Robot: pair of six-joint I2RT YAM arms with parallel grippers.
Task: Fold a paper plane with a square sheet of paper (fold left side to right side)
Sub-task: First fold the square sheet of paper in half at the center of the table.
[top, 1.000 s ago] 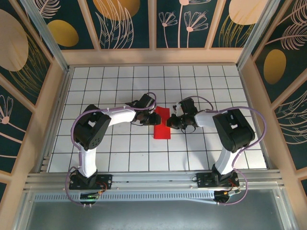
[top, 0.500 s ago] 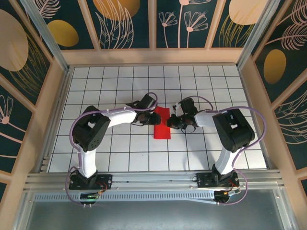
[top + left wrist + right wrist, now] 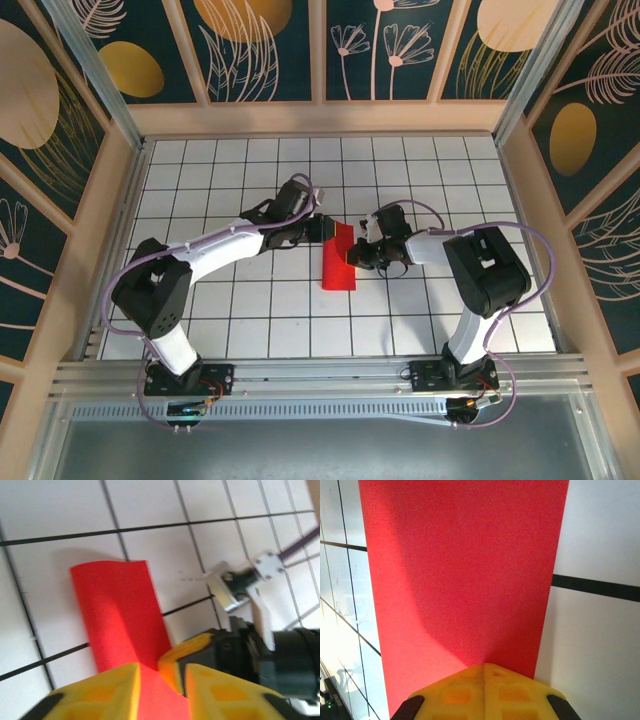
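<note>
**Top external.** The red paper (image 3: 338,260) lies on the gridded table (image 3: 230,310), about mid-table between the two arms. It is a narrow upright strip, longer than it is wide and slightly slanted. The left gripper (image 3: 318,229) is at its far left corner. The right gripper (image 3: 354,256) is at the middle of its right edge.

**Left wrist.** The red paper (image 3: 120,615) has a straight far end, a matte surface and a soft shadow down its right side. The left gripper (image 3: 161,692) has its yellow fingers apart, and red shows in the gap between them. I cannot tell whether they touch the paper. The right gripper (image 3: 180,652) meets the strip's right edge.

**Right wrist.** The red paper (image 3: 465,570) is flat with clean parallel edges, and the white table (image 3: 595,645) lies beside it. The right gripper (image 3: 485,680) has its fingers pressed together. Their joined tip rests on the strip's surface, with nothing between them.
</note>
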